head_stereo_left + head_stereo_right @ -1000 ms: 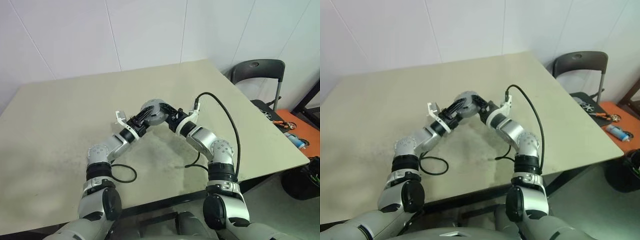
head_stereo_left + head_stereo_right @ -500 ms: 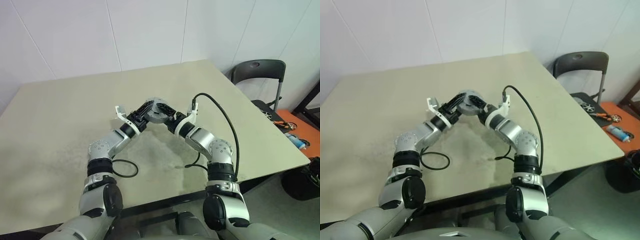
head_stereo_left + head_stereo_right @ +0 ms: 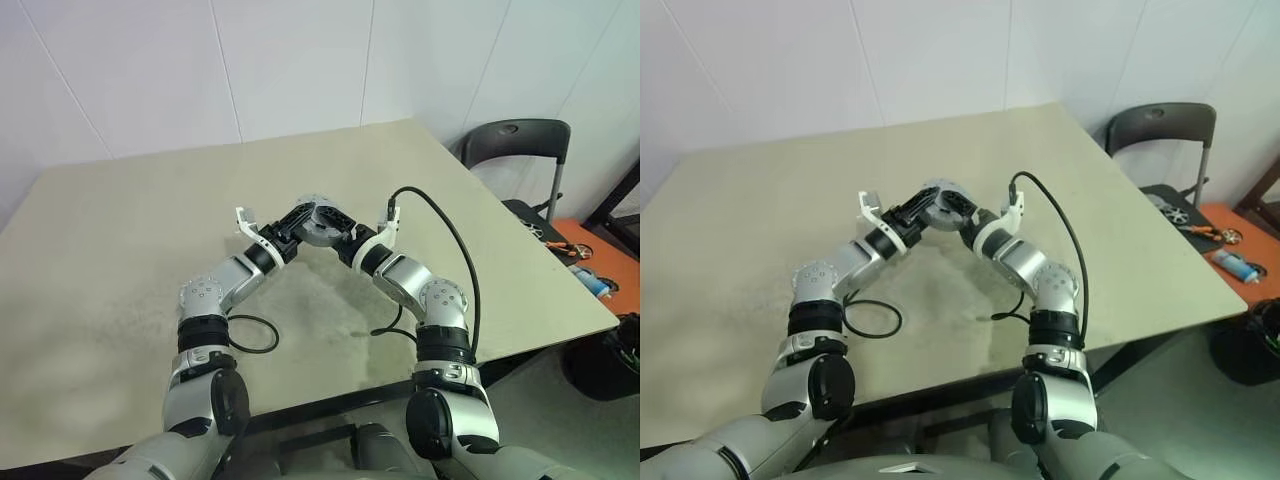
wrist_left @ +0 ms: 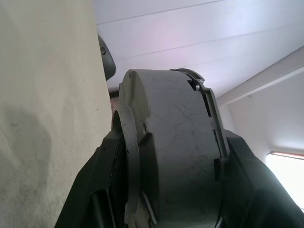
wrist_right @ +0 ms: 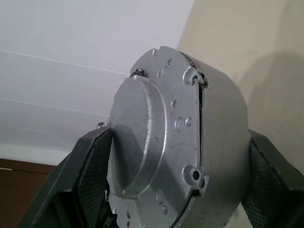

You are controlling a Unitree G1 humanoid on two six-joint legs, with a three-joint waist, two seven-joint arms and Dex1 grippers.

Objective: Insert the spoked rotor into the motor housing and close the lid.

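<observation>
My right gripper (image 5: 185, 199) holds the motor housing (image 3: 318, 222) between wide-set jaws, lid (image 5: 142, 142) already seated. My left gripper (image 4: 166, 209) has shifted its hold, jaws narrower than a second ago, clamping the same housing from the opposite side. Assembly looks closed; the housing hangs between both jaws above the worktop (image 3: 120, 250).

A plain workroom or robotics lab, by the look of it. A big bare beige table (image 3: 120, 230) stands against white panelled walls (image 3: 300, 60). Just off the table's far right corner sits a dark plastic chair (image 3: 515, 145). Beyond the table's right edge, tools lie scattered on an orange surface (image 3: 590, 255), beside a black frame.
</observation>
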